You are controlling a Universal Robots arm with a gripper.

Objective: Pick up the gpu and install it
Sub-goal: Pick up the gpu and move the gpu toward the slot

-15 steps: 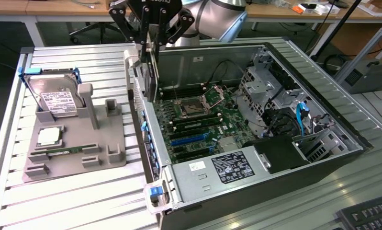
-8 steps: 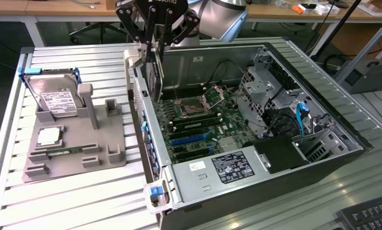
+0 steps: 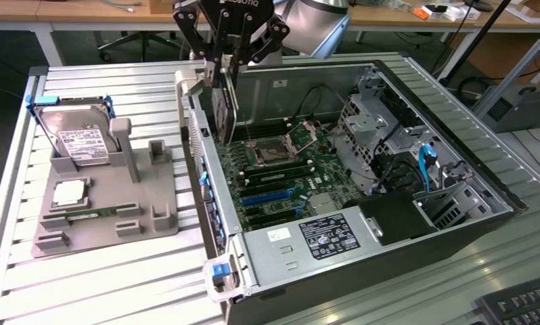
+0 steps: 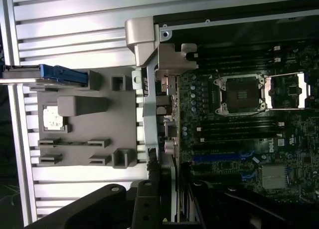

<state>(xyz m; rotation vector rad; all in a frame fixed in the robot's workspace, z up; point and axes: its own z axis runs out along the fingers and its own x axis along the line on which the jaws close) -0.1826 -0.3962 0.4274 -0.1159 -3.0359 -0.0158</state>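
Pinched on both flat faces by the black-fingered gripper [image 3: 227, 66], jaws drawn in partway, no further than the board's thickness: the gpu [image 3: 223, 108], a thin, long, dark green-black circuit card with a silvery bracket edge, hanging upright. Poised inside the open dark-grey tower case [image 3: 279, 78] lying on its side, just beside the perforated rear wall [image 3: 200, 172], lower end near the green motherboard [image 3: 297, 172] but, by the look of it, not yet seated. Positioned toward the square silver processor socket [image 3: 272, 152] end of the board, apart from the row of blue expansion slots [image 3: 268, 198] nearer the silver power supply box [image 3: 329, 237]. Chief risk, judged from here: coming down off the slot line and pressing the connector edge onto bare board components or the black memory sticks [image 3: 272, 177], with something bent or cracked as a result. Second: catching the bracket on the rear wall's lip, close alongside, and levering the card askew within so narrow a pinch. Third: slipping or pivoting between the fingers under insertion force, given a small hold at one end of a long card. Also possible: snagging the loose dark cables [image 3: 317, 95] draped nearby. Well apart and no concern: the grey plastic parts holder [image 3: 148, 203] on the ribbed metal table [image 3: 99, 284].
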